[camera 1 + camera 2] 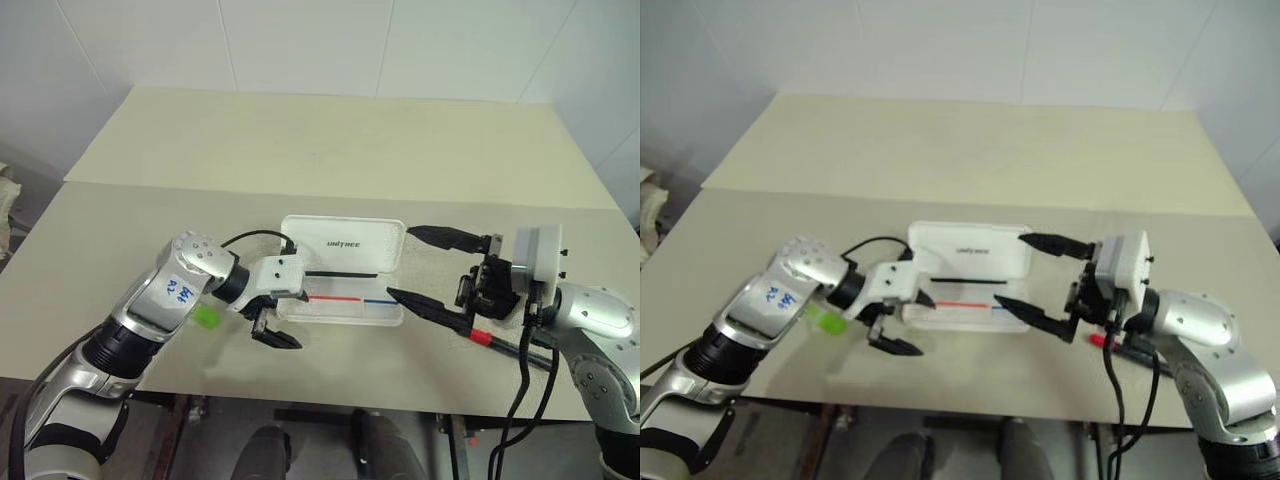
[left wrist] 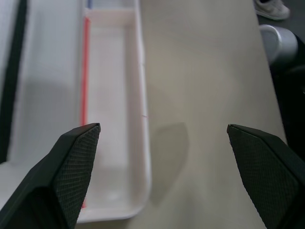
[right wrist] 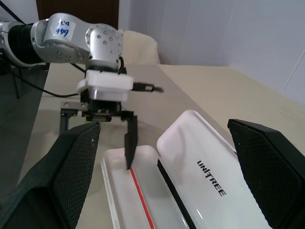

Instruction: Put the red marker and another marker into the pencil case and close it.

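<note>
From the left eye I see the pencil case (image 1: 343,270) lying lid-open mid-bench, the green marker (image 1: 207,316) under my left arm, the red marker (image 1: 510,345) near the front edge. My left wrist shows the left tool (image 2: 163,136) spread wide, empty, over the tray's end. From the right wrist, the right tool (image 3: 164,138) gapes, empty. Both markers look light, stiff and slick; I'd pinch mid-barrel.

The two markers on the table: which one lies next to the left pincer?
The green marker, short and stubby, beside the left pincer. The red marker lies under the right arm.
</note>
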You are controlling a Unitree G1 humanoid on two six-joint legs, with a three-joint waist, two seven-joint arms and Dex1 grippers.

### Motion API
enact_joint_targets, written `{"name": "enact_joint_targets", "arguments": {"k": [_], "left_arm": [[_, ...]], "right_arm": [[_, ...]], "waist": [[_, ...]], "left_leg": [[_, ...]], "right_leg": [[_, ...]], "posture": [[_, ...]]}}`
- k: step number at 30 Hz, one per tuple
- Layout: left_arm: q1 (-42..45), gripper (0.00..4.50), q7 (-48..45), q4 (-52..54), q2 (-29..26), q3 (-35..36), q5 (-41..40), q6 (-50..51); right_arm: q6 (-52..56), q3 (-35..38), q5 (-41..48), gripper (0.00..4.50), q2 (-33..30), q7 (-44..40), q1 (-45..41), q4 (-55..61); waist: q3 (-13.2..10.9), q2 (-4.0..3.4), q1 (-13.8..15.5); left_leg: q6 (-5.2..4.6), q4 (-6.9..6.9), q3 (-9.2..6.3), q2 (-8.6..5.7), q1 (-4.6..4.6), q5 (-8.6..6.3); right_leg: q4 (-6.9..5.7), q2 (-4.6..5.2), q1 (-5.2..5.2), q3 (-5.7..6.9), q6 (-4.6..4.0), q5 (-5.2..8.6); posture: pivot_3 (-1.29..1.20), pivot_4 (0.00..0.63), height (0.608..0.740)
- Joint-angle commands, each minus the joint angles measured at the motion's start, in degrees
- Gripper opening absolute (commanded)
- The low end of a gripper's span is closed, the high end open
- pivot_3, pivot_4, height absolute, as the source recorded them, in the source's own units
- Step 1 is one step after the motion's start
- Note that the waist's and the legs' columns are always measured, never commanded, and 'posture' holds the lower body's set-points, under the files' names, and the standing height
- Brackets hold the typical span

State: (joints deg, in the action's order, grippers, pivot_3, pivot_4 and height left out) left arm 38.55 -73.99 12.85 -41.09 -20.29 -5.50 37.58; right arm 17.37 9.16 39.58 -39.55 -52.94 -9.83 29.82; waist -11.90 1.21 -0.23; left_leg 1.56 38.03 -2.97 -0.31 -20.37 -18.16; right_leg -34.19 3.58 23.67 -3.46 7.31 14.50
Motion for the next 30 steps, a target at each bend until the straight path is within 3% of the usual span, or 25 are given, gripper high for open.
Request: {"name": "enact_joint_targets", "arguments": {"k": [1,9,13,25,30], "left_arm": [[-0.67,4.47,2.45,2.44,0.78,3.81,-3.21,1.17],[-4.57,4.47,4.5,0.65,4.89,15.87,-14.03,-6.53],[-10.06,4.47,-0.6,-2.5,2.76,23.86,-20.81,-11.3],[-12.81,4.47,-8.22,-1.92,-1.22,26.41,-29.71,-12.59],[-14.81,4.47,-8.08,0.18,-3.85,27.7,-32.3,-11.35]], "right_arm": [[-1.42,0.46,0.2,4.5,0.39,-0.82,-0.7,0.06],[-1.1,4.67,0.26,4.5,-2.59,-4.02,1.43,-4.62],[-0.25,9.88,-0.01,4.5,-8.13,-9.09,5.84,-9.81],[-2.1,18.93,-5.37,4.5,-18.3,-22.18,16.78,-27.21],[1.09,22.19,-4.2,4.5,-17.88,-21.64,21.21,-23.76]], "waist": [[0.0,0.0,0.0],[0.0,-0.01,0.06],[0.0,-0.02,0.02],[-0.01,-0.02,0.05],[-0.02,-0.04,-0.46]], "left_leg": [[0.01,0.0,0.0,0.0,0.0,-0.01],[0.04,-0.02,0.02,0.03,-0.01,-0.04],[0.05,-0.03,0.09,0.05,0.0,-0.1],[0.05,-0.01,0.21,0.06,0.03,-0.13],[0.05,-0.04,0.25,0.1,0.07,-0.14]], "right_leg": [[0.0,0.0,0.0,0.0,0.0,0.0],[0.07,0.01,0.01,0.01,0.0,0.0],[0.11,0.04,0.01,0.04,0.0,0.0],[0.25,0.03,-0.06,0.01,0.03,-0.02],[0.21,-0.01,-0.05,-0.03,0.01,-0.01]], "posture": [[0.0,0.15,0.74],[0.0,0.15,0.74],[0.0,0.15,0.74],[0.0,0.15,0.74],[0.0,0.15,0.74]]}}
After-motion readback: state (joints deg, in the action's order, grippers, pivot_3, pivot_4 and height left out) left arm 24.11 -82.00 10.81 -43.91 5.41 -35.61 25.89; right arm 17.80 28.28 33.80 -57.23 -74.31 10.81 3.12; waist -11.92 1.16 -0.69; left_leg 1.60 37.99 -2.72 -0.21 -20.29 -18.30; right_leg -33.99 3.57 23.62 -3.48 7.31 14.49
